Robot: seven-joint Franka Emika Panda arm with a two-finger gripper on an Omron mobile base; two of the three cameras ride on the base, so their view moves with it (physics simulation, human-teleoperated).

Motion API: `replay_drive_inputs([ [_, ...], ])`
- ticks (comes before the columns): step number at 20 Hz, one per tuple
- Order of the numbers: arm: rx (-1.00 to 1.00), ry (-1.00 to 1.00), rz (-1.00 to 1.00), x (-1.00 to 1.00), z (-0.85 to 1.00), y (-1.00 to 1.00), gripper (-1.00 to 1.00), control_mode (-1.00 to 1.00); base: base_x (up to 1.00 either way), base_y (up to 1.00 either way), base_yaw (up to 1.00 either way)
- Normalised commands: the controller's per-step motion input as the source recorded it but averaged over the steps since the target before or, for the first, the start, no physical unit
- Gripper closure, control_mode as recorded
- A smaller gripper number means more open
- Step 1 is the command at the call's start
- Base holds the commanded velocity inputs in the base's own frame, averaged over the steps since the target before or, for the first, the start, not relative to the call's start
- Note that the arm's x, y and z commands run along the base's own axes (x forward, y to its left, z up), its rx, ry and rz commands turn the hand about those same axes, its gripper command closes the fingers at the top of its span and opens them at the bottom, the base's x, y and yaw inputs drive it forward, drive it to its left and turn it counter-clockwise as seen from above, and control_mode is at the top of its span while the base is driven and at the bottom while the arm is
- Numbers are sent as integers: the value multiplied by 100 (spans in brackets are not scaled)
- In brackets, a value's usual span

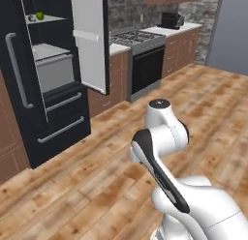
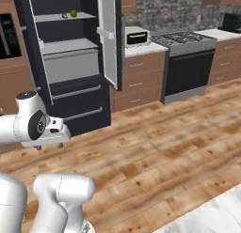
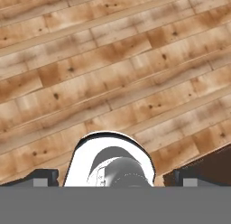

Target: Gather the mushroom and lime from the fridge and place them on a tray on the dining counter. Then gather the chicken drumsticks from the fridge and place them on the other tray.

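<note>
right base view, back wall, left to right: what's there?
Open fridge with the lime on its upper shelf → fridge door swung open → toaster oven on the counter → stove → wooden drawers.

Rendered scene, evenly and brightly lit; no distinct light source, no glare. Shadows faint: fridge [image 1: 48,84] interior dark toward 10 o'clock, wooden floor [image 3: 117,65] uniformly lit. Soft, low-resolution rendering throughout; slight blur on distant counters, no edge distortion.
</note>
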Motion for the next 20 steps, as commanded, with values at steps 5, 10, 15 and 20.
replay_drive_inputs([
  [5,0,0,0,0,0,0,-100,100,100,0,0],
  [10,0,0,0,0,0,0,-100,100,100,0,0],
  [15,0,0,0,0,0,0,-100,100,100,3,1],
  [20,0,0,0,0,0,0,-100,100,100,18,3],
])
